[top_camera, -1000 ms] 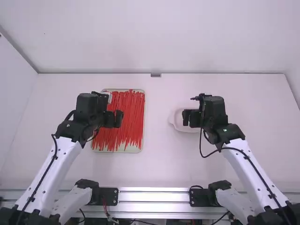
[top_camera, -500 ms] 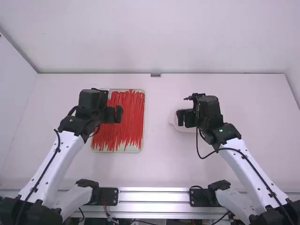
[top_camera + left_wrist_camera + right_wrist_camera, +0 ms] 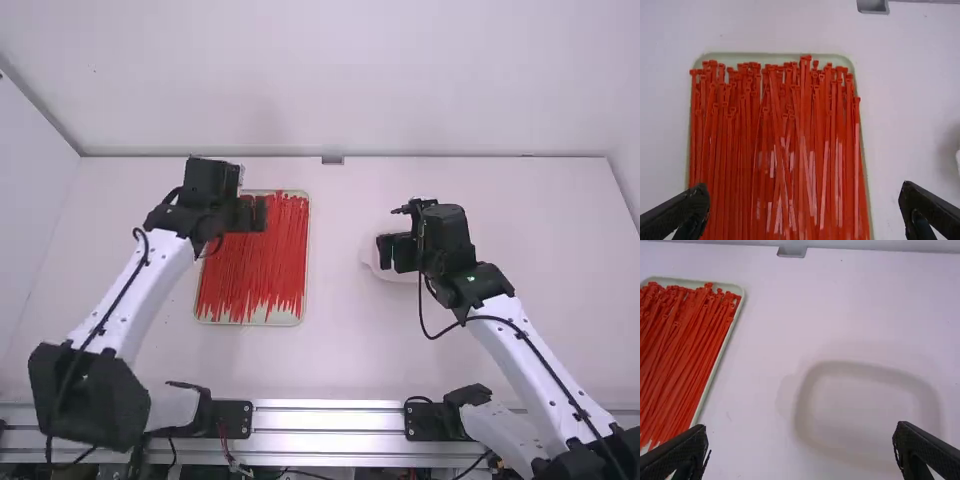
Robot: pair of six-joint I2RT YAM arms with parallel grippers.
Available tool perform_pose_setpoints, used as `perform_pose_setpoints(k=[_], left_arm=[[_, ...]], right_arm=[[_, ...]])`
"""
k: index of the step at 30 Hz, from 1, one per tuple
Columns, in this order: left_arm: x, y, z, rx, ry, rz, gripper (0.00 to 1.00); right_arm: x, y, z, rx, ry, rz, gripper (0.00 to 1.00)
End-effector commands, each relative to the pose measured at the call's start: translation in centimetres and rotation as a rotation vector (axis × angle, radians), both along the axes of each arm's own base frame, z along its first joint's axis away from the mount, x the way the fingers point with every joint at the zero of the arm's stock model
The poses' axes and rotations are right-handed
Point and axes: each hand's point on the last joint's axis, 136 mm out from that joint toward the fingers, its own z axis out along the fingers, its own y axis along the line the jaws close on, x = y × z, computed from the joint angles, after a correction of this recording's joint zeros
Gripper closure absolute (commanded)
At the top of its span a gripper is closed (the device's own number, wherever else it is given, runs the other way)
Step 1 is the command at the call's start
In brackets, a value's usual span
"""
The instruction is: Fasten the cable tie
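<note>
Left gripper (image 3: 255,213) — fingers (image 3: 677,212) spread wide; right gripper (image 3: 393,252) likewise.

Open lane on the desk (image 3: 340,290) between the tray (image 3: 780,56) of cable ties (image 3: 255,265) and the white dish (image 3: 865,367) — both low obstacles. Strips along the right and near edges lie free.

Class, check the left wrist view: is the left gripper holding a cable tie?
No: the left gripper is open wide above the red cable ties on the tray, gripping none.

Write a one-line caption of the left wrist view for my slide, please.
Open left gripper hovers over a pale green tray full of red cable ties.
</note>
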Motion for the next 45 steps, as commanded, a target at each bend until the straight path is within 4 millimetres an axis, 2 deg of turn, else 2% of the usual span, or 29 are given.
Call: perform_pose_setpoints(k=[1, 11, 17, 18, 23, 27, 31, 37, 40, 41, 45], left_arm=[[1.8, 0.6, -0.3, 0.04, 0.024, 0.017, 0.01], [7.1, 0.9, -3.2, 0.105, 0.133, 0.028, 0.01], [9.2, 1.8, -4.7, 0.083, 0.135, 0.075, 0.01], [9.2, 1.9, -4.8, 0.082, 0.136, 0.078, 0.01], [9.6, 1.4, -7.6, 0.006, 0.188, 0.027, 0.01], [9.7, 1.2, -9.8, 0.034, 0.222, -0.006, 0.01], [9.6, 1.7, -11.0, 0.045, 0.232, 0.008, 0.0], [9.5, 2.8, -12.6, 0.099, 0.22, 0.045, 0.16], [9.3, 2.6, -13.4, 0.099, 0.218, 0.039, 0.25], [9.1, 2.6, -13.8, 0.099, 0.217, 0.039, 0.34], [8.9, 2.9, -14.8, 0.093, 0.209, 0.053, 0.43]], right_arm=[[0.7, 0.2, 1.4, 0.008, -0.03, 0.0, 0.02], [0.7, 0.2, 1.4, 0.009, -0.03, -0.001, 0.02], [0.6, 0.2, 1.3, 0.007, -0.027, -0.001, 0.02], [0.6, 0.2, 1.3, 0.007, -0.027, -0.001, 0.02], [0.6, 0.2, 1.3, 0.007, -0.028, -0.001, 0.02], [0.6, 0.2, 1.3, 0.007, -0.028, 0.0, 0.02], [0.6, 0.2, 1.2, 0.006, -0.023, -0.001, 0.02], [0.3, 0.0, 0.9, -0.004, -0.005, -0.005, 0.02], [0.3, -0.3, 0.8, -0.017, -0.008, -0.016, 0.02], [0.3, -0.2, 0.8, -0.015, -0.007, -0.016, 0.02], [0.4, -0.3, 0.9, -0.015, -0.008, -0.016, 0.02]])
